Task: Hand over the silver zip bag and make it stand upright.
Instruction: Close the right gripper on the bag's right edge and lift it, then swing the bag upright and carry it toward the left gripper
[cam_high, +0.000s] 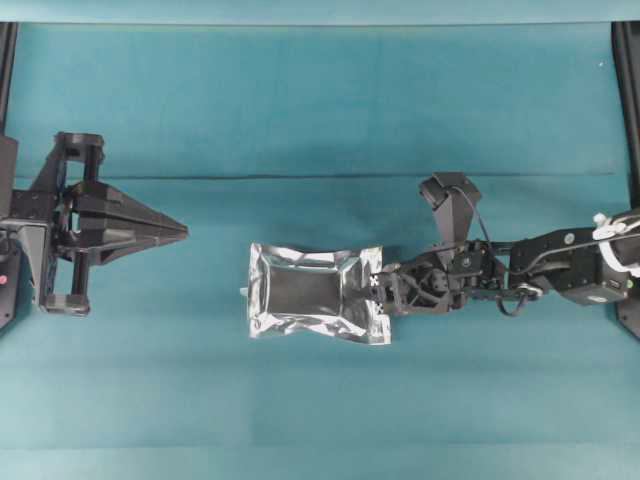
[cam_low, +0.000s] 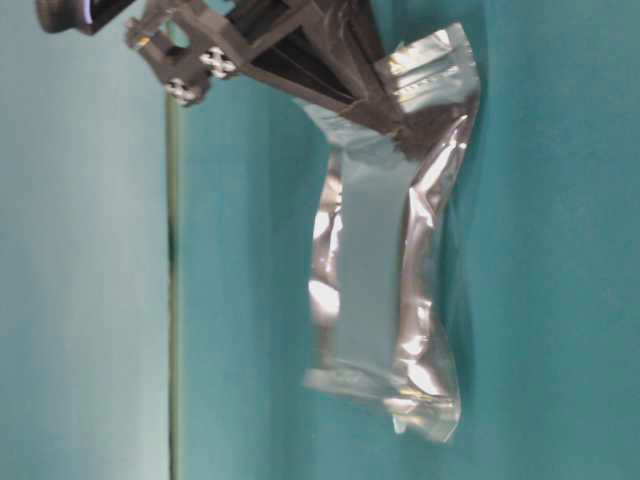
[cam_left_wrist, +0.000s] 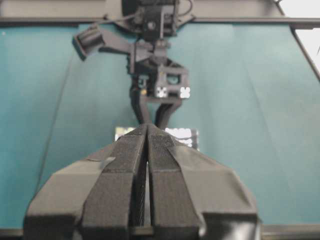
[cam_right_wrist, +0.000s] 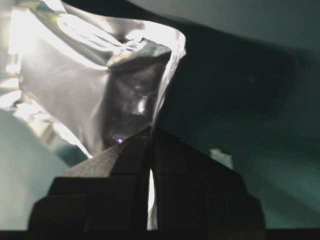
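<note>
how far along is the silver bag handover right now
Early stage. Done: the right tool has shut on the right edge of the silver zip bag; the right wrist view shows foil pinched between its closed fingers. In hand: just that grasp; in the overhead view the bag looks flat on the teal table. Left: the left tool sits shut and apart, so the handover and standing the bag upright remain.

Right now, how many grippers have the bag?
1. The right gripper is shut on the bag's right edge; the left gripper sits shut and empty, apart at far left.
</note>
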